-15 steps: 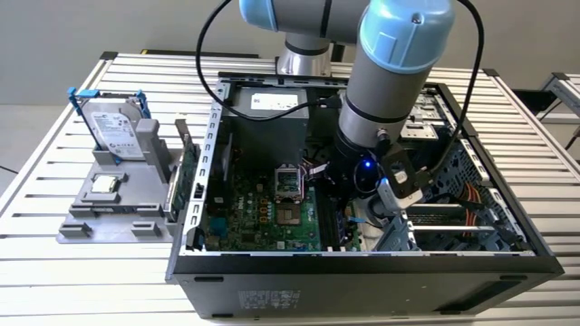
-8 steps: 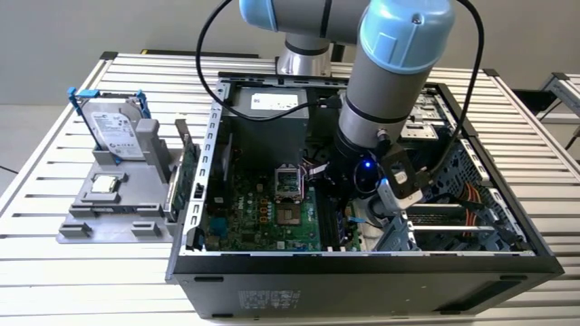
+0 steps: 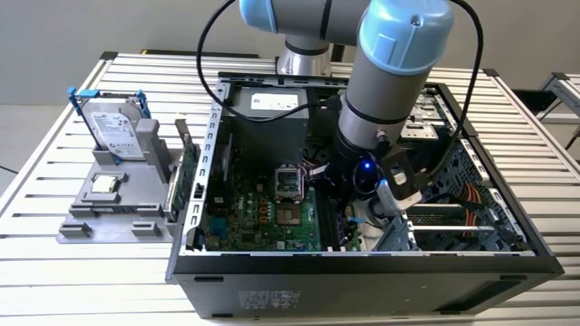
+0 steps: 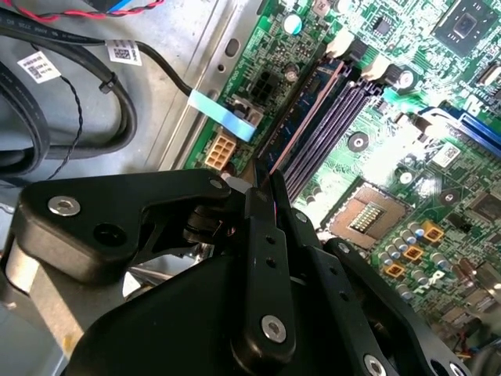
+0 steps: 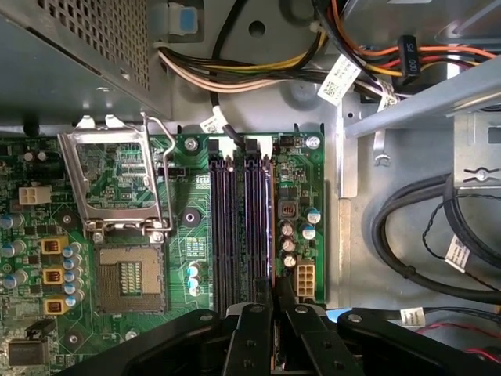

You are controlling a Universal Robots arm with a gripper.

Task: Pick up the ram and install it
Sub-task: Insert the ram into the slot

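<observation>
The ram (image 4: pixel 301 117) is a thin dark-blue stick seen edge-on. It lies along the outermost of the black memory slots (image 5: pixel 223 227), the one nearest the case wall, on the green motherboard (image 3: pixel 263 210). In the first wrist view the ram (image 5: pixel 268 227) runs straight out from the fingertips. My gripper (image 4: pixel 261 184) is shut on the stick's middle, with black fingers (image 5: pixel 293 317) pressed to either side and the gripper (image 5: pixel 274 294) centred over that slot. In the exterior view the gripper (image 3: pixel 363 212) reaches down inside the open case, beside the motherboard's edge at that view's right.
An open CPU socket (image 5: pixel 129 274) sits beside the slots. Black cables (image 5: pixel 415 235) and a metal drive cage (image 3: pixel 453 224) crowd the far side of the gripper. The power supply (image 3: pixel 272 112) stands at the back. Outside the case are a hard drive (image 3: pixel 118 132) and a green card (image 3: pixel 186 180).
</observation>
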